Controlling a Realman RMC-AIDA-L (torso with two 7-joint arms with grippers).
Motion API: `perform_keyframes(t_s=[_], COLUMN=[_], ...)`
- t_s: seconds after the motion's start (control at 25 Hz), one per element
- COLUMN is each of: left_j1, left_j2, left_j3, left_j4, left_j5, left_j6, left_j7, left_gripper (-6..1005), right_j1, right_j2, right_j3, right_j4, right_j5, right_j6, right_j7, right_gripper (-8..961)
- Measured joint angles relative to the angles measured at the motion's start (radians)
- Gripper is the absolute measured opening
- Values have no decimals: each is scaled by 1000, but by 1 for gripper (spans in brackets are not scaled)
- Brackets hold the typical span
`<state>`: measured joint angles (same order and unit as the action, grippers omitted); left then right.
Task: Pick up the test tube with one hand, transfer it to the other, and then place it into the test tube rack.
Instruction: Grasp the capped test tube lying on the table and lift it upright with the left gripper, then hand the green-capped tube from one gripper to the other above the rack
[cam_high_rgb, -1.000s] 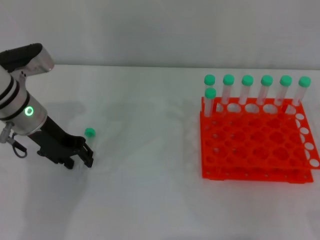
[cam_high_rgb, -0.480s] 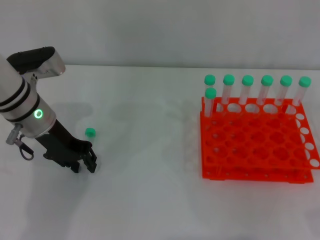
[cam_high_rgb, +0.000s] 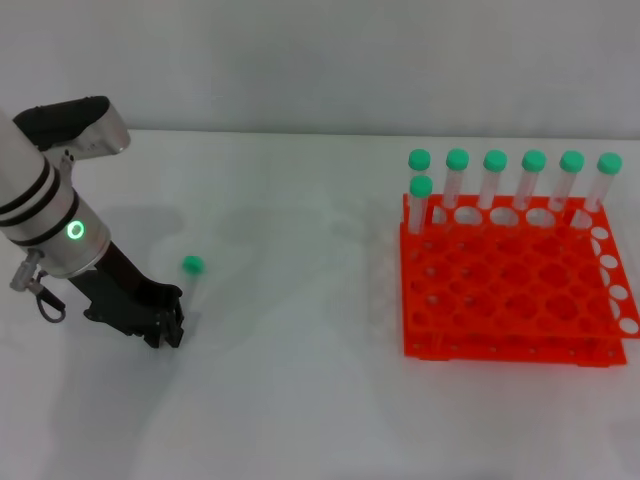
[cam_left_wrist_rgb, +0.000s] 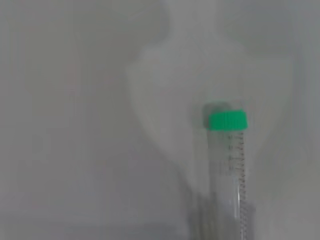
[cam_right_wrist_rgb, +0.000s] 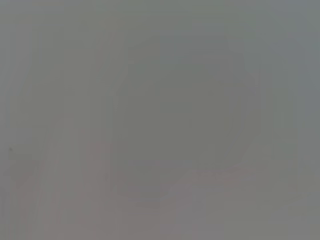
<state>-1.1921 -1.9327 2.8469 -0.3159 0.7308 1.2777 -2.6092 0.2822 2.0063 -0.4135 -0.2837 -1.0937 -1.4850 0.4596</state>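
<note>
While the white bench (cam_high_rgb: 300, 400) fills nearly the whole frame, the biggest thing on it is the test tube rack (cam_high_rgb: 510, 300), bright orange, at the right of the head view. Seven green-capped tubes (cam_high_rgb: 495, 180) stand upright in its far holes; the nearer rows are free, so there looks to be plenty of room for one more. At the left edge the left arm (cam_high_rgb: 45, 210), white and silver with a green ring light, slants down to its black tool (cam_high_rgb: 165, 325), set low at the bench. The test tube (cam_high_rgb: 190, 285) lies flat on the bench at the tool's tip, green cap pointing away to the back. The left wrist view shows the clear tube with its printed scale running in from the frame's lower edge, so I judge the tool is still closing on its lower end, though the fingers themselves are hard to make out. The right tool is nowhere to be seen, and its wrist view shows only grey.
</note>
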Motion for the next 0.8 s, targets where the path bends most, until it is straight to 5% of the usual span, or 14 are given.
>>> perform_keyframes(t_s=[0.36,0.8], left_j1=[-4,12], left_j2=[-1,-2], left_j3=[0,0], left_j4=[-55,-170], left_j5=[-81,-592], left_j6=[-26,104], left_j7=[100,772], left_gripper=[195,187], right_j1=[0,-13], right_j2=[0,-3], right_j3=[-14,-155], right_j4=[2,-48], right_j5=[0,0], right_j6=[-9,-79], right_j7=[2,191], right_gripper=[860,860])
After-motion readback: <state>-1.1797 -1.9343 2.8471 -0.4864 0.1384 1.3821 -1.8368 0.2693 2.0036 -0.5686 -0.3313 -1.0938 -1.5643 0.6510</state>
